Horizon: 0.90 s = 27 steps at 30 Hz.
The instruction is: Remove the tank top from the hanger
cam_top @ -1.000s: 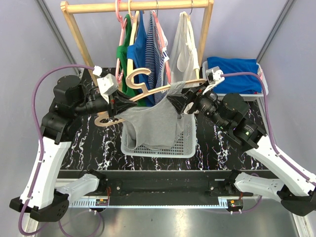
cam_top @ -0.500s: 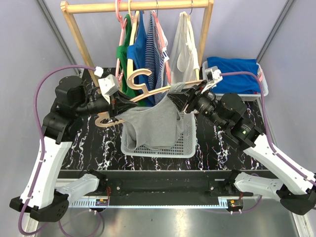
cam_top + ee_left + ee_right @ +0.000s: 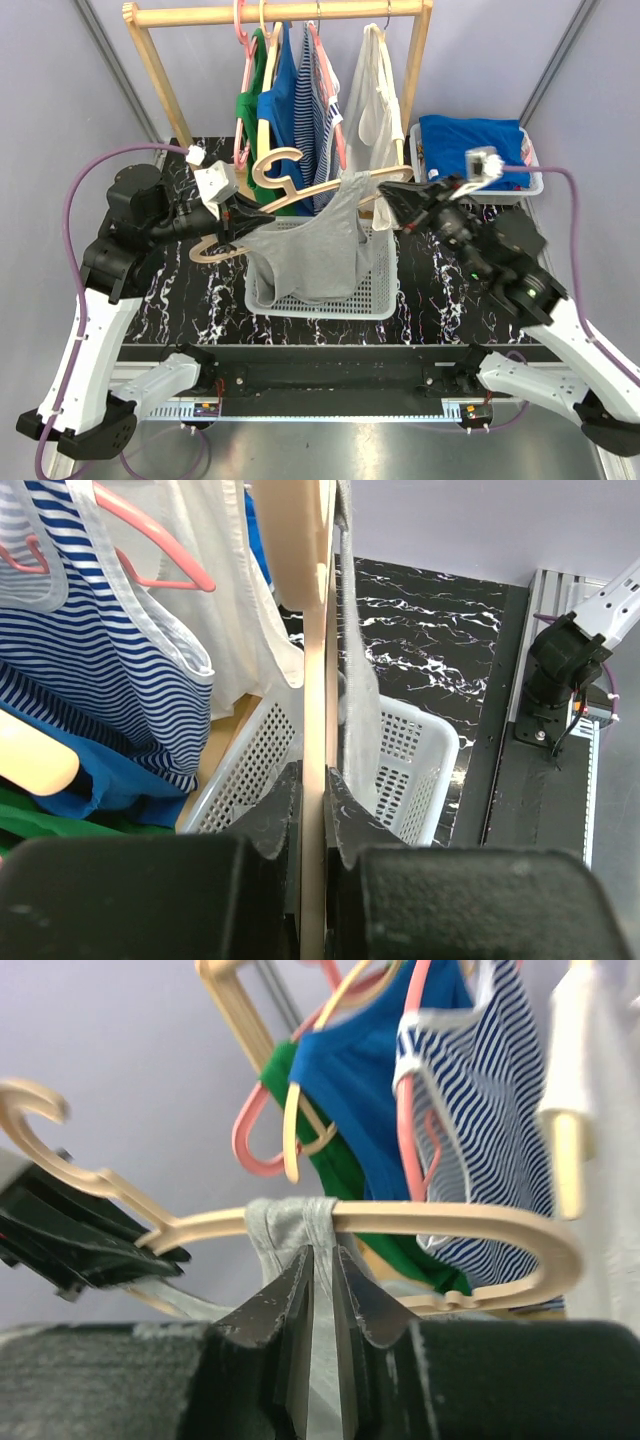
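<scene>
Grey cotton hangs over the table. The grey tank top (image 3: pixel 305 255) is draped from the wooden hanger (image 3: pixel 300 190), and its hem drops into the white basket (image 3: pixel 385 290) below. The left gripper (image 3: pixel 313 810) is clamped on the hanger at its 9 o'clock end. The right gripper (image 3: pixel 322 1260) is shut but empty, to the right of the strap (image 3: pixel 288 1222) that loops over the hanger's arm toward 3 o'clock.

I judge the task about half done. The hanger is off the rail and held, but that strap has not cleared the arm's tip. The other shoulder is hidden beside the left gripper and appears to be on too.

At 12 o'clock the clothes rail (image 3: pixel 270 13) carries a striped top (image 3: pixel 320 105) and a white top (image 3: pixel 372 100) just behind the hanger, where they could snag it. A blue folded garment (image 3: pixel 470 137) lies at 2 o'clock.
</scene>
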Available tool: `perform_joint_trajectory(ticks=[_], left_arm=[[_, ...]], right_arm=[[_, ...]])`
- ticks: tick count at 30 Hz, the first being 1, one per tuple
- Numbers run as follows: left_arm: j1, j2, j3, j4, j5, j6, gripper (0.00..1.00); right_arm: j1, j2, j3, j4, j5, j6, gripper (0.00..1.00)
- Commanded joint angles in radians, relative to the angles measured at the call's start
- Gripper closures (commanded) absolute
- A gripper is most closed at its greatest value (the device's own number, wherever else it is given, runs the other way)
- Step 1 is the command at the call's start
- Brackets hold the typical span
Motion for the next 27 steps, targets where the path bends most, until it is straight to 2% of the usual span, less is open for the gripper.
perform_joint_trajectory(ticks=[1,3,5,6,7,8,9,10,13,17,27], left_arm=[[-0.003,-0.017,-0.008,0.065,-0.011,0.008,0.93],[-0.003,-0.019,-0.004,0.065,-0.014,0.008,0.93],[-0.003,-0.020,-0.004,0.063,-0.013,0.009,0.93],[-0.003,-0.020,-0.002,0.063,-0.016,0.011,0.93],[-0.003,-0.019,-0.004,0.063,-0.014,0.011,0.93],[-0.003,-0.019,-0.002,0.063,-0.016,0.011,0.94],[-0.004,-0.017,0.001,0.062,-0.013,0.011,0.94],[-0.003,-0.016,0.004,0.063,-0.011,0.011,0.94],[-0.003,-0.016,0.006,0.063,-0.008,0.008,0.94],[-0.003,-0.022,0.006,0.062,-0.007,0.006,0.94],[-0.003,-0.019,0.007,0.062,0.001,0.004,0.94]], right_arm=[[0.005,-0.101,0.013,-0.021,0.156,-0.034,0.81],[0.005,-0.121,0.010,-0.056,0.263,-0.028,0.87],[0.005,-0.146,-0.007,-0.056,0.263,-0.037,0.85],[0.005,-0.144,-0.014,-0.056,0.203,-0.035,0.80],[0.005,-0.125,-0.016,-0.056,0.160,-0.034,0.66],[0.005,-0.111,-0.017,-0.055,0.064,-0.031,0.60],[0.005,-0.091,-0.017,-0.055,0.022,-0.020,0.55],[0.005,-0.053,-0.017,-0.056,-0.012,-0.017,0.46],[0.005,0.010,-0.024,-0.036,-0.107,-0.012,0.32],[0.005,0.053,-0.024,-0.013,-0.142,-0.014,0.26],[0.006,0.098,-0.024,0.017,-0.182,0.006,0.25]])
